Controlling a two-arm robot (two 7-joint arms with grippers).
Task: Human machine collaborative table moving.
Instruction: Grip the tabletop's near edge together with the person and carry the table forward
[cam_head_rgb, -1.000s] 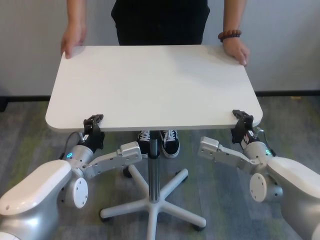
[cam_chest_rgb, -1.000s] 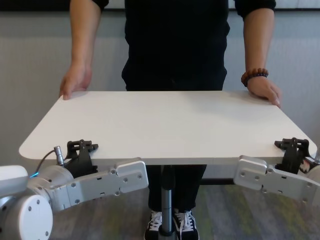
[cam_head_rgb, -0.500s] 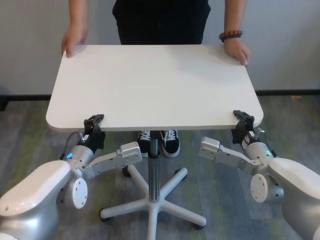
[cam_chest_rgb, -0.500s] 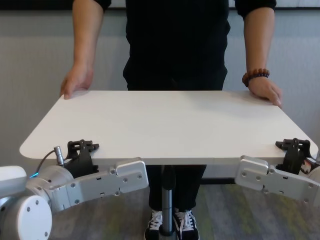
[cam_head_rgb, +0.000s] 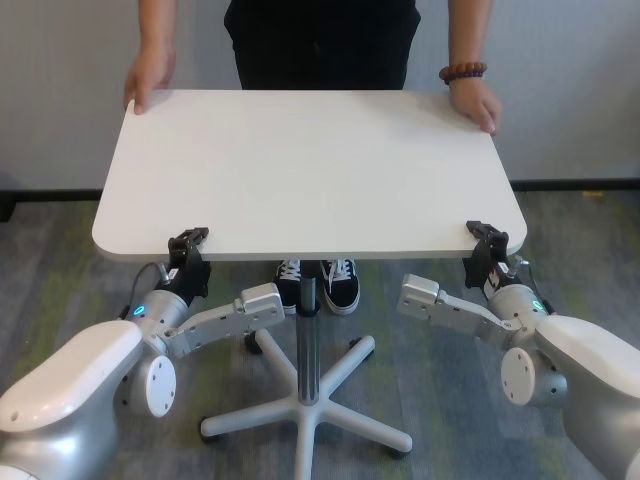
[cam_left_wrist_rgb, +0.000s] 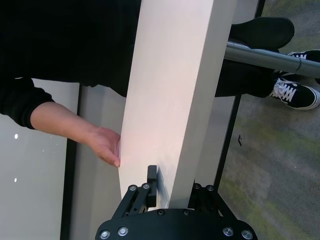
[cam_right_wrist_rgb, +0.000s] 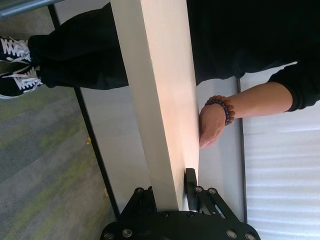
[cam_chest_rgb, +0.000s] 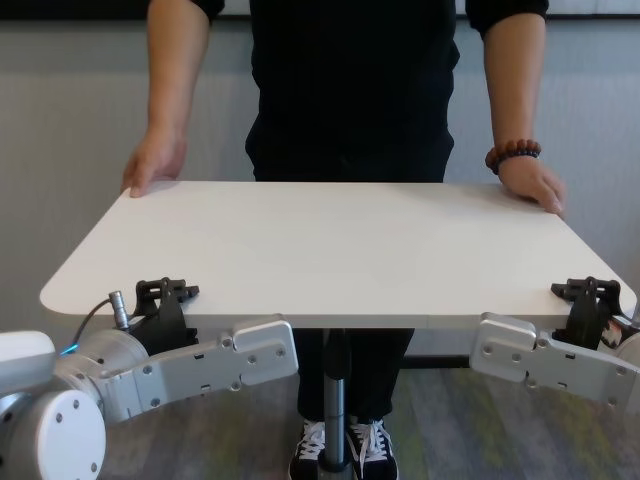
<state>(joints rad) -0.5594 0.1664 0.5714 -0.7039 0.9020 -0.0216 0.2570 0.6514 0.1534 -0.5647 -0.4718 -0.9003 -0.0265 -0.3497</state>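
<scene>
Nearest the camera, at the lower left of the head view, the left gripper (cam_head_rgb: 187, 243) is clamped on the near edge of the white table (cam_head_rgb: 310, 170), close to its near left corner. The left wrist view shows this plainly: one black finger (cam_left_wrist_rgb: 151, 186) lies on the tabletop's upper face while the other side of the jaw sits under the board, the thin edge pinched between them. At the lower right of the head view the right gripper (cam_head_rgb: 487, 240) grips the same near edge by the near right corner, and the right wrist view shows its upper finger (cam_right_wrist_rgb: 190, 182) pressed on the top surface with the board held between the jaws.

The tabletop fills the middle of the head view and looks level. Under it, low in the centre, stands the slim metal pedestal leg (cam_head_rgb: 307, 340) on a white star base (cam_head_rgb: 310, 415) over grey-green carpet (cam_head_rgb: 60, 290).

Beyond the leg, black-and-white sneakers (cam_head_rgb: 318, 283) show below the table's near edge. At the top of the frame the human (cam_head_rgb: 322, 40), in a black top, stands at the far edge with one hand (cam_head_rgb: 148, 78) on the upper left corner and the other hand (cam_head_rgb: 474, 100), its wrist wearing a brown bead bracelet (cam_head_rgb: 461, 71), on the upper right corner.
</scene>
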